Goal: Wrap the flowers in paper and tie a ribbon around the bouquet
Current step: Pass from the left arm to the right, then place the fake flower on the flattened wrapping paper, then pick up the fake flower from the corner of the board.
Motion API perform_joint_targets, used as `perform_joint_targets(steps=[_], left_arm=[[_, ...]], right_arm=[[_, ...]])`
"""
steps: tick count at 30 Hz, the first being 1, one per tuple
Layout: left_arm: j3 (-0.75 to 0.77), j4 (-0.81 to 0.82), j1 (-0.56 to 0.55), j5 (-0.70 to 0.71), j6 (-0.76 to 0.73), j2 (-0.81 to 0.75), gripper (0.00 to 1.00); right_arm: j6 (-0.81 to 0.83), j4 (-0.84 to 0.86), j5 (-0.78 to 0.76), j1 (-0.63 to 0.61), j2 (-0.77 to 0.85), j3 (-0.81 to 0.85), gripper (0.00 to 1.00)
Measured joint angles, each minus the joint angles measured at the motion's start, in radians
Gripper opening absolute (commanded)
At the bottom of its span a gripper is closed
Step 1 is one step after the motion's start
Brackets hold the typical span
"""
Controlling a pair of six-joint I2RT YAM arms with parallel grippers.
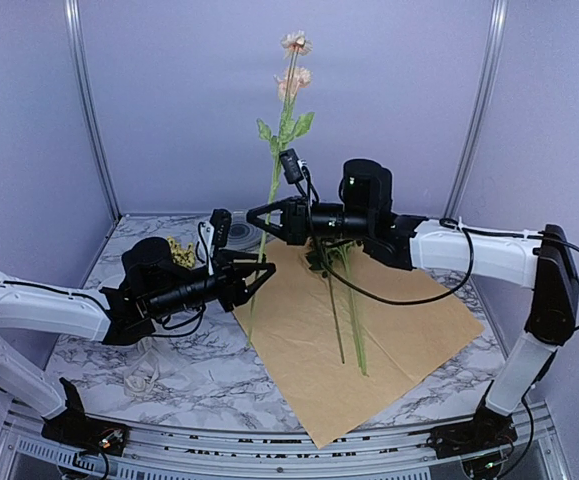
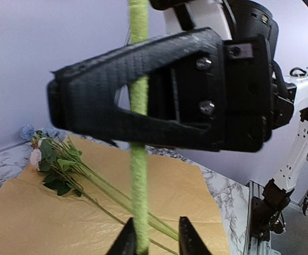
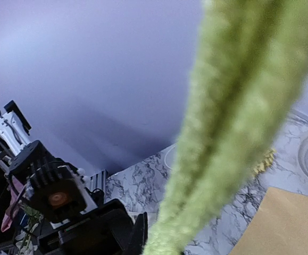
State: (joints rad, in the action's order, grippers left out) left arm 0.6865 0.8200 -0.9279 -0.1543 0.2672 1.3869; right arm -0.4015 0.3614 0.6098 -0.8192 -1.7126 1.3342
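Tabletop paper w/ blossoms: L-wrist only

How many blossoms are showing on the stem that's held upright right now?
2 blossoms, both pale pink, on the upright stem: one at its tip, one just beneath. Others may hide behind the leaves.

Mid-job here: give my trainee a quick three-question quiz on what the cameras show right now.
1. True or false: the right arm's fingers are shut on the stem of the upright flower.
2. Where do the other flowers lie? A) on the orange paper B) on bare marble C) in a vase
3. Fill in: in the left wrist view, the stem passes between the left arm's fingers, which stand ____.

Key: 1 true; 2 A; 3 open, with a gap beside the stem.
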Motion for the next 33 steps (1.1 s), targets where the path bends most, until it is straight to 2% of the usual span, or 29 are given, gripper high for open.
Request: perform_joint_targets(steps=[3, 5, 9, 12, 15, 17, 21, 23, 29, 31, 32, 33], left_arm=[[0.005, -0.024, -0.010, -0.026, -0.010, 0.016, 0.99], [0.006, -0.060, -0.012, -0.015, -0.023, 0.015, 0.99], [0.023, -0.185, 0.011, 0.092, -0.049, 0.011, 0.99], [0.080, -0.329, 0.061, 0.214, -0.068, 0.016, 0.99], [0.146, -0.444, 0.096, 0.311, -0.083, 0.036, 0.99], [0.182, -0.509, 0.103, 0.357, -0.093, 0.053, 0.99], [0.203, -0.609, 0.102, 0.413, -0.100, 0.079, 0.99], [0.203, -0.648, 0.103, 0.433, -0.101, 0.092, 0.99], [0.214, -0.747, 0.127, 0.486, -0.096, 0.120, 0.98], [0.225, -0.780, 0.159, 0.499, -0.089, 0.124, 0.86], [0.233, -0.800, 0.185, 0.504, -0.080, 0.127, 0.70], [0.239, -0.814, 0.216, 0.507, -0.072, 0.131, 0.60]], right_arm=[[-0.005, -0.185, -0.024, 0.073, -0.008, 0.064, 0.00], [0.007, -0.342, -0.039, 0.176, -0.036, 0.140, 0.00], [0.041, -0.560, -0.047, 0.330, -0.094, 0.174, 0.00], [0.067, -0.698, -0.041, 0.363, -0.176, 0.172, 0.00], [0.096, -0.813, -0.034, 0.350, -0.275, 0.194, 0.06], [0.110, -0.878, -0.041, 0.346, -0.340, 0.237, 0.15], [0.122, -0.941, -0.118, 0.342, -0.416, 0.309, 0.23], [0.118, -0.948, -0.143, 0.342, -0.426, 0.325, 0.32], [0.102, -0.942, -0.213, 0.342, -0.430, 0.335, 0.33], [0.098, -0.941, -0.231, 0.342, -0.428, 0.335, 0.34], [0.098, -0.940, -0.236, 0.342, -0.426, 0.335, 0.34], [0.097, -0.936, -0.242, 0.342, -0.419, 0.329, 0.34]])
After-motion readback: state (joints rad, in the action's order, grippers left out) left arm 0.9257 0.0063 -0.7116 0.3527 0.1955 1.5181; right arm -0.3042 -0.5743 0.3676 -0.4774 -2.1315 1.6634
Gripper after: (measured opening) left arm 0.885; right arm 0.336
